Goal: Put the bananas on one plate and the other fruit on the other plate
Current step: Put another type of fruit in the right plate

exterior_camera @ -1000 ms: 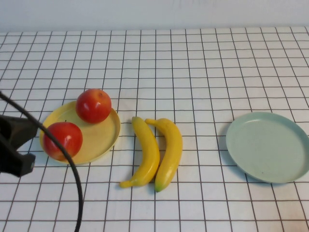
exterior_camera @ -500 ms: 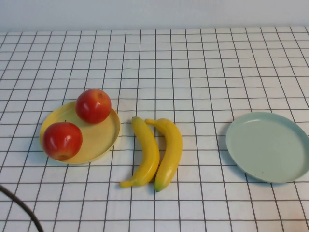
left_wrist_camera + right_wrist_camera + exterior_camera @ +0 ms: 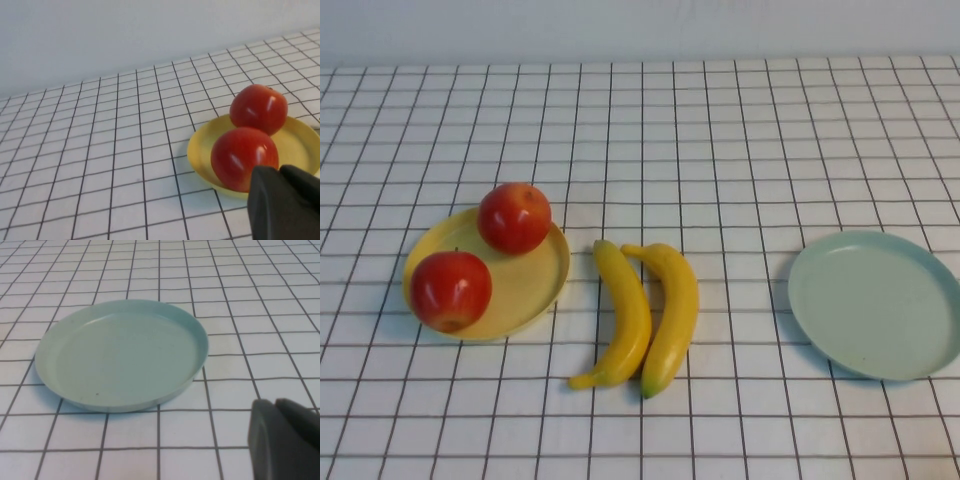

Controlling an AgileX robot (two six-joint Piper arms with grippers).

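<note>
Yellow bananas [image 3: 638,318] lie side by side on the gridded worktop [image 3: 740,150].
Both apples [image 3: 480,255] sit on the yellow plate [image 3: 535,285], near the left jaws [image 3: 287,200]; right jaws [image 3: 285,440] sit near the blue-green plate [image 3: 122,352]; both grippers shut and empty.

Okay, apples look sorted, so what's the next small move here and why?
Probably bring the right gripper, near the empty blue-green plate, toward the bananas lying on the table. Both apples sit on the yellow plate; the left gripper is by it.

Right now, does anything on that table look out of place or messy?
Only the two bananas: they lie on the cloth between the plates, not on the bare blue-green plate. Both apples sit on the yellow plate. Nothing is spilled or damaged.
</note>
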